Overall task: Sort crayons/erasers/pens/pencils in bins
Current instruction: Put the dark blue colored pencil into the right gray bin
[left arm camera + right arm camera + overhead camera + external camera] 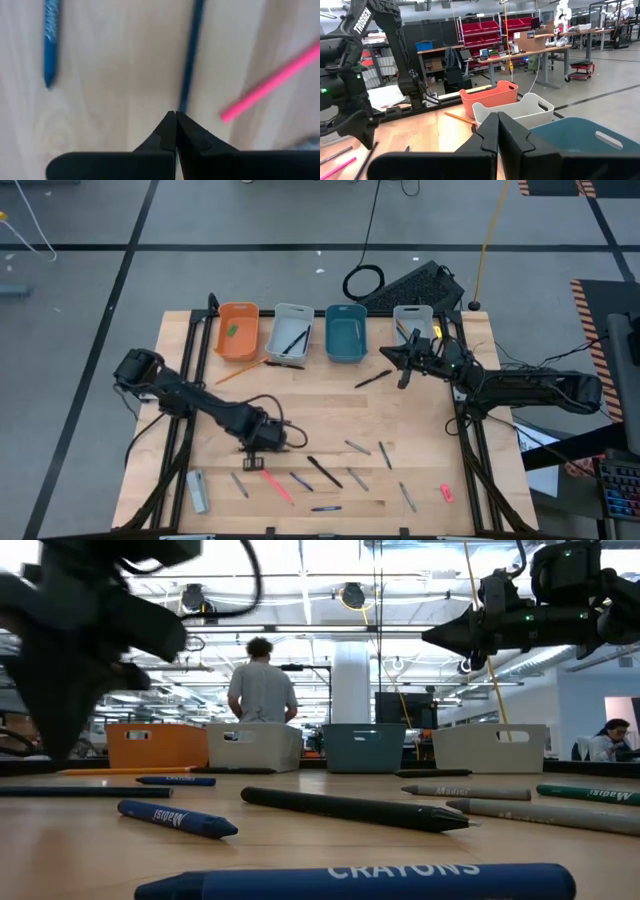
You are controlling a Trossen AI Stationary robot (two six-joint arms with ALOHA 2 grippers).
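Four bins stand in a row at the table's far edge: orange (238, 345), grey-white (291, 320), teal (346, 335) and grey-white (412, 315). A green eraser (232, 330) lies in the orange bin. A pink-red eraser (446, 493) lies near the front right. Crayons, pens and pencils lie scattered along the near half, among them a pink stick (276, 485) and a blue crayon (300, 480). My left gripper (257, 464) is shut, low over them, its tips at the end of a dark slim stick (192, 50). My right gripper (385, 357) hangs shut and empty between the teal and right bins. My left gripper points down at the table with its fingertips (167, 122) shut right at the near end of the dark slim stick (184, 102). I cannot tell whether they touch it. The stick lies flat on the wood, running away from the fingertips.
A black pen (372, 378) lies below the teal bin and an orange pencil (240, 372) by the orange bin. Dark pens (295, 340) lie in the left grey-white bin. A grey object (197, 490) sits at the front left. A person (262, 690) stands beyond the table.
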